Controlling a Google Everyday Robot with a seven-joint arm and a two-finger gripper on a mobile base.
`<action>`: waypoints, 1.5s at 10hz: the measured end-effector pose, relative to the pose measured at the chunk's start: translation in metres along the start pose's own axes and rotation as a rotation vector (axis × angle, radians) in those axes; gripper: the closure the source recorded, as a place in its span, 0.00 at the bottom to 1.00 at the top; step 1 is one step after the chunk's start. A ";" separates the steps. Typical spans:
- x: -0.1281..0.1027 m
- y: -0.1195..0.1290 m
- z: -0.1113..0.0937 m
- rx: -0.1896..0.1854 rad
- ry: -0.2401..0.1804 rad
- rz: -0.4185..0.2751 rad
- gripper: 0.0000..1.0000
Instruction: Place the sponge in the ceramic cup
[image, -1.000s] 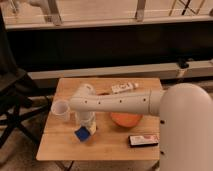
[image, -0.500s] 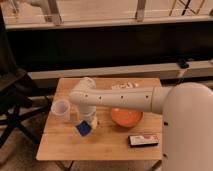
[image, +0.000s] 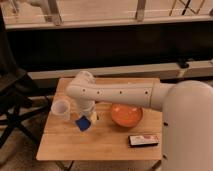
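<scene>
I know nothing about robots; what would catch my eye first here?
The big white arm reaching across the wooden table grabs you first. Its gripper, near the table's left side, is shut on the bright blue sponge, beside the white ceramic cup. An orange bowl sits mid-table.

readable text: none | black-and-white box (image: 143, 140): markings too blurred to read

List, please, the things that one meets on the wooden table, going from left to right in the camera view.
ceramic cup → sponge, held tilted in the gripper, which is shut on it just right of the cup → orange bowl → black-and-white box, nearer the front edge.
</scene>
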 end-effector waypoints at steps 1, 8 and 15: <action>0.002 -0.008 -0.010 -0.007 0.010 -0.007 0.99; 0.014 -0.026 -0.029 -0.048 0.043 -0.010 0.99; 0.013 -0.049 -0.047 -0.062 0.092 -0.034 0.99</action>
